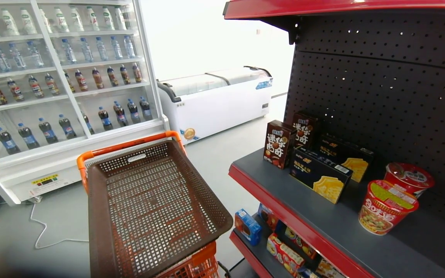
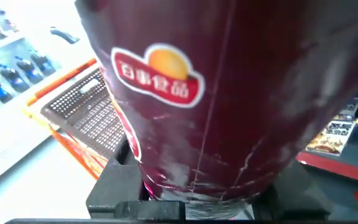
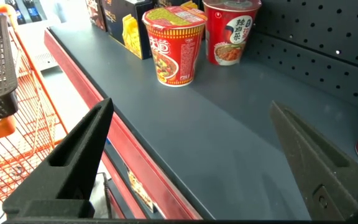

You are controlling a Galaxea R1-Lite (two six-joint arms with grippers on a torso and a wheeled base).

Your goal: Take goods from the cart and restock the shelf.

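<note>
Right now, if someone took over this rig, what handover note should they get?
Left end effector: shut on a dark red snack pack, carried near the cart.
Right end effector: open and holding nothing, over the grey shelf board close to the two cup noodles.
Brown cart basket: no goods in it; what the orange basket below holds is hidden.
Done: boxes and the cups stand on the shelf board.
Left: set the red pack on the board, probably in the free space beside the cups, then check the lower basket.
</note>
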